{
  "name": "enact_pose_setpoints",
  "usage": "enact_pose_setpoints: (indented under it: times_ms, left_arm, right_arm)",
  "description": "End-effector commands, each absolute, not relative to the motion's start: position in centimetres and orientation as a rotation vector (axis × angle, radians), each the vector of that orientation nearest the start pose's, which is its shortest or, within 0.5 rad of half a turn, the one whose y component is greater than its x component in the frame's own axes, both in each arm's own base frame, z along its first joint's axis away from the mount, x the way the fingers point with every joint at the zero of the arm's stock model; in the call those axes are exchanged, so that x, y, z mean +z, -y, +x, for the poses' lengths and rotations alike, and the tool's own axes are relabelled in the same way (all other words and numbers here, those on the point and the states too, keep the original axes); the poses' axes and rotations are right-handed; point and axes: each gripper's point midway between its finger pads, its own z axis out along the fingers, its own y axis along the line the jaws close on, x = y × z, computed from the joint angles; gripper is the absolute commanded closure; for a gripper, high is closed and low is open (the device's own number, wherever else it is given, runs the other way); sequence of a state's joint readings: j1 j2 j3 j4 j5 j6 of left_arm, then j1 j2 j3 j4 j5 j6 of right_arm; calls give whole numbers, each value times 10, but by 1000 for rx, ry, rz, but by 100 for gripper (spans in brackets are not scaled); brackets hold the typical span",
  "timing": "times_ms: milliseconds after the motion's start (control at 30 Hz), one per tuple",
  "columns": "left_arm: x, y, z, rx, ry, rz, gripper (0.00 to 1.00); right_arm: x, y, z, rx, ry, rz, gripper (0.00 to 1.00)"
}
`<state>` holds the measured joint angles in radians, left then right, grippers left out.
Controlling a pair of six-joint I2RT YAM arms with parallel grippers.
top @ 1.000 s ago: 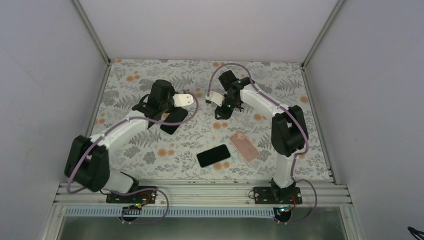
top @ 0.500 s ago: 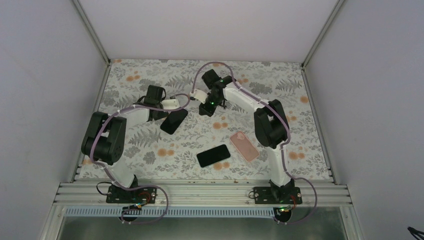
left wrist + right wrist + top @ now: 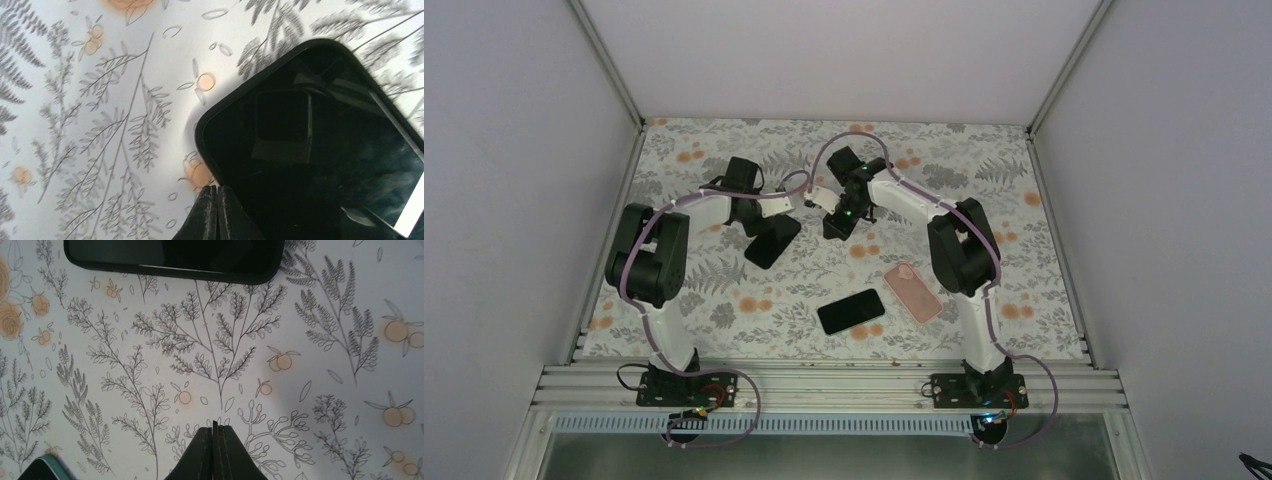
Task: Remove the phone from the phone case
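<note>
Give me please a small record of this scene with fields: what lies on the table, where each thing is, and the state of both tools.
surface: table with floral cloth
target: black rectangular phone in a dark-rimmed case, flat, glossy face up, left of centre
second phone: bare black rectangular phone, flat, near the middle
loose case: pink soft phone case, flat, just right of the second phone
left tool: shut, holding nothing, tips at the target's edge
right tool: shut, holding nothing, over bare cloth beside the target
</note>
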<state>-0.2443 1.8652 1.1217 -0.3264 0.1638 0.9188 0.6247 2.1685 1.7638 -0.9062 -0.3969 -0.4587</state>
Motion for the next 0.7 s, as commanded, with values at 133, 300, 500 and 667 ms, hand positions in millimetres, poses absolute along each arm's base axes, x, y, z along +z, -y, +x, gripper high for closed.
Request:
enact_pose_setpoints:
  times_ms: [133,300,500,667]
  left_arm:
    - [14,160,364,-377,-2231,1571,98]
    - [-4,172,348,-405,-2250,1620,98]
    - [-9,198,324,-484,-2236,1708,98]
    - [25,217,324,-447,-2138,1715,98]
  right_arm:
    - [96,-306,347,662,-2421,-1429,96]
    - [107,-290,342,677,-2410,-1413,96]
    - [119,-279,330,678,-2392,-1422,96]
    - [124,-273,330,660,-2389,-1406,96]
